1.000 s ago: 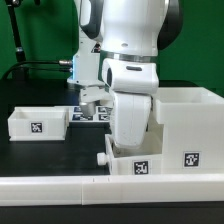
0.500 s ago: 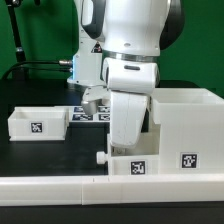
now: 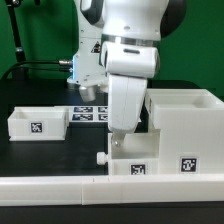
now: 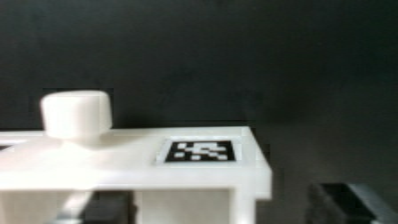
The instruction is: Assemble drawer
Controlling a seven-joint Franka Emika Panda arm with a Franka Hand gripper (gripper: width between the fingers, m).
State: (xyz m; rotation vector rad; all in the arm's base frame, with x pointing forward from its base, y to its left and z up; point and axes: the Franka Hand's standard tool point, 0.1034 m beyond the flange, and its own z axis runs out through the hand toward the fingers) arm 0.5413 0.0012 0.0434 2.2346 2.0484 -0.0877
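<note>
A white knobbed tray (image 3: pixel 128 166) with a tag lies at the front, its knob (image 3: pixel 101 158) pointing to the exterior view's left. My arm (image 3: pixel 126 95) comes down onto it and a fingertip shows there. In the wrist view my gripper (image 4: pixel 231 207) is open. One dark finger (image 4: pixel 107 207) is inside the tray (image 4: pixel 178 172) and the other (image 4: pixel 352 205) is outside its side wall. The knob (image 4: pixel 75 112) and tag (image 4: pixel 201 150) lie ahead. The tall box housing (image 3: pixel 186 128) stands right beside this tray. A second tray (image 3: pixel 37 123) lies at the left.
The marker board (image 3: pixel 90 113) lies flat behind the arm. A low white border wall (image 3: pixel 60 190) runs along the front edge. Black table (image 3: pixel 40 95) stretches behind the left tray. A green backdrop closes the back.
My arm has risen a little over the front tray. The tray's knob has stayed in place. The housing has shifted and settled a little, and the left tray has not moved.
</note>
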